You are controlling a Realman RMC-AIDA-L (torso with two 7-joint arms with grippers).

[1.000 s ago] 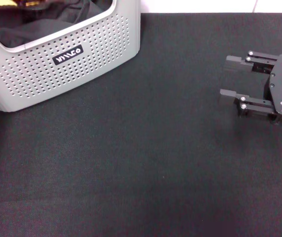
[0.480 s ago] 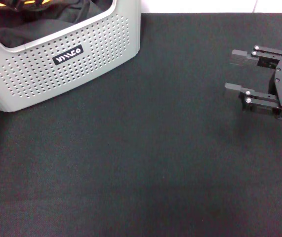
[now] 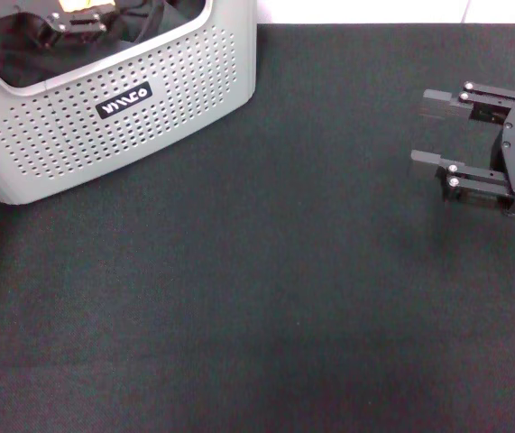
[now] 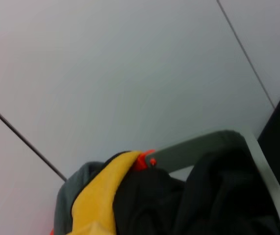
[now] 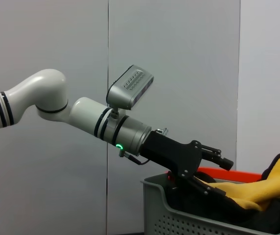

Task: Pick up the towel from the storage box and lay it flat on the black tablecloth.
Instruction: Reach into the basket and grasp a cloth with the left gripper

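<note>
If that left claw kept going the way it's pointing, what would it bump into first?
Most likely the yellow towel heaped in the storage box. The left gripper angles down over the rim toward it, open; exact depth is unclear.

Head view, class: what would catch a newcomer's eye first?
The light grey storage box stands at the far left of the black tablecloth, dark clothing heaped inside. The left gripper reaches into it beside the yellow towel. The right gripper hovers open at the tablecloth's right.
</note>
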